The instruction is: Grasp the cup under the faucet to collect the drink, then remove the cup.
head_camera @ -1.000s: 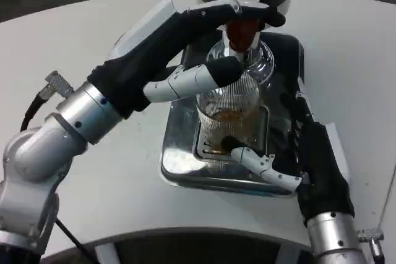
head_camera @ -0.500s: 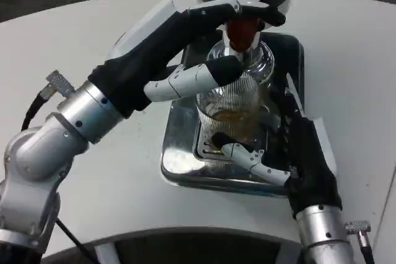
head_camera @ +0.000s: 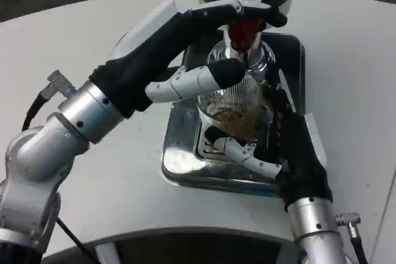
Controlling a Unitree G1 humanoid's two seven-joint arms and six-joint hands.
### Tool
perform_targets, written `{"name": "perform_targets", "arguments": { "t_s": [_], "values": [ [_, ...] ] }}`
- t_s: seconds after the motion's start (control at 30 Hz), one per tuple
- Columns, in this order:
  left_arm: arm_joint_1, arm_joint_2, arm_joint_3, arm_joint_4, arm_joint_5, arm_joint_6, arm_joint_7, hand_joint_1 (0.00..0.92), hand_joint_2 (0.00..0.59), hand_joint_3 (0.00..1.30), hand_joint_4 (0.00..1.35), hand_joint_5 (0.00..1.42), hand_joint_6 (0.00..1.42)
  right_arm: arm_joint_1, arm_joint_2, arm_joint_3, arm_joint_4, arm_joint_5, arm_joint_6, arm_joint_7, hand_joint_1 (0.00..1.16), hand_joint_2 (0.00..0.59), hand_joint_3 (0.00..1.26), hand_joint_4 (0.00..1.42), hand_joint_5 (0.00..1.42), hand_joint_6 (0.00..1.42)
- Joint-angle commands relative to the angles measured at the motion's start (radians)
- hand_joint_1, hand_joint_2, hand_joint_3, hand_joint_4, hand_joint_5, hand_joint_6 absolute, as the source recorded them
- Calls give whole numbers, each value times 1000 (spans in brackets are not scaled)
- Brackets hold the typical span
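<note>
Right hand (head_camera: pixel 291 153): advanced to cup (head_camera: pixel 230 108), fingers open, not yet gripping (grasp imminent) | left hand (head_camera: pixel 185 47): presses faucet lever (head_camera: pixel 242 32), filling continues.

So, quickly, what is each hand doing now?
Left hand: presses the red faucet lever.
Right hand: around the cup; firm grip cannot be told.

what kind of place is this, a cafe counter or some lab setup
Probably a lab or demo setup for drink dispensing, not a real cafe: a bare white table, a drink dispenser with a red faucet over a metal drip tray, and a ribbed glass cup with amber liquid.
</note>
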Motion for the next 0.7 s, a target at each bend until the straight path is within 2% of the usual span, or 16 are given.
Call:
{"name": "perform_targets", "arguments": {
  "t_s": [0.03, 0.7],
  "values": [
    [33, 24, -26, 30, 61, 3, -20, 0, 44, 393, 240, 279, 174, -2, 13, -2, 15, 5, -19, -6, 925, 149, 13, 11, 37, 164],
    [38, 35, -25, 41, 74, -27, -12, 0, 45, 416, 261, 295, 190, -32, 23, -11, 51, 7, -27, -14, 922, 150, 13, 11, 37, 163]
  ]
}}
